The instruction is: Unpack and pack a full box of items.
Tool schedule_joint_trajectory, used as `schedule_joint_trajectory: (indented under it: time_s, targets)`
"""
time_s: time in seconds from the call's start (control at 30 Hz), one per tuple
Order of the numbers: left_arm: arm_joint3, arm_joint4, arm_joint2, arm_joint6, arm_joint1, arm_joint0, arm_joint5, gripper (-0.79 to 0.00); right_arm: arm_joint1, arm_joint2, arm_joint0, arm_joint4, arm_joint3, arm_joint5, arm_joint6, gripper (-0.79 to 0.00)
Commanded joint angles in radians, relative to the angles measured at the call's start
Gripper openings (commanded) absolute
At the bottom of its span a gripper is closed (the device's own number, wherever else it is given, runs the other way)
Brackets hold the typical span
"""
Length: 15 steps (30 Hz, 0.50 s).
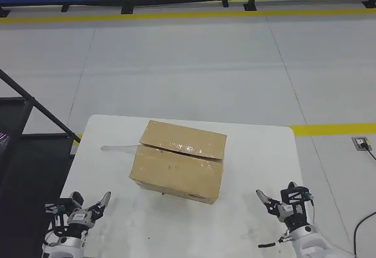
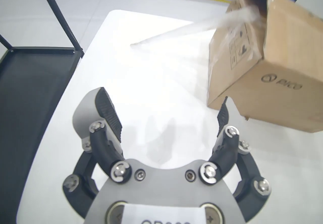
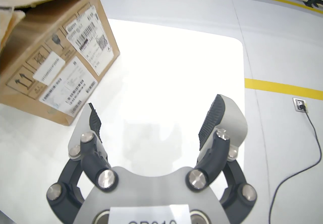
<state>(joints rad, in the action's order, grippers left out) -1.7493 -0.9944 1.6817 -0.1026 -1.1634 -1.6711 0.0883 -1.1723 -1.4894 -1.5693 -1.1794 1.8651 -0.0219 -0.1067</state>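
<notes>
box: the cardboard box point(image 1: 180, 161) sits in the middle of the white table point(image 1: 258, 161), turned a little askew. its top flaps are down but not flat, and the seam gapes, so it looks unsealed and not yet unpacked.
tape: a loose clear strip of tape point(image 1: 118, 148) trails from the box's left end onto the table, probably peeled off that seam.
left gripper: the left gripper point(image 2: 162, 99) hovers over the near left part of the table, well apart from the box, jaws spread wide with nothing between them.
right gripper: the right gripper point(image 3: 154, 104) mirrors it on the near right, just as wide and just as empty.
why this stance: one gripper on each side with the box between them looks like a ready pose, one flap per arm.
progress: we're at the very start, with nothing out of the box.
next move: a fingertip needs to get under a raised flap edge.
risk: the box may slide when pushed, and the trailing tape could snag.
</notes>
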Motion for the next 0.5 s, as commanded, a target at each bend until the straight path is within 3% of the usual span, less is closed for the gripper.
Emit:
schedule_joint_trajectory:
  time_s: [0.0, 0.07, 0.47]
  targets:
    - [-0.005, 0.028, 0.011, -0.012, 0.000, 0.000, 0.023, 0.000, -0.005, 0.014, 0.020, 0.037, 0.011, 0.015, -0.005, 0.000]
    - [-0.006, 0.046, 0.027, -0.022, 0.000, 0.001, 0.044, 0.000, -0.011, 0.021, 0.038, 0.075, 0.013, 0.085, -0.028, 0.000]
    - [0.011, 0.025, 0.006, 0.007, -0.001, 0.019, 0.044, 0.000, -0.012, 0.027, 0.036, 0.093, 0.013, 0.069, -0.031, 0.000]
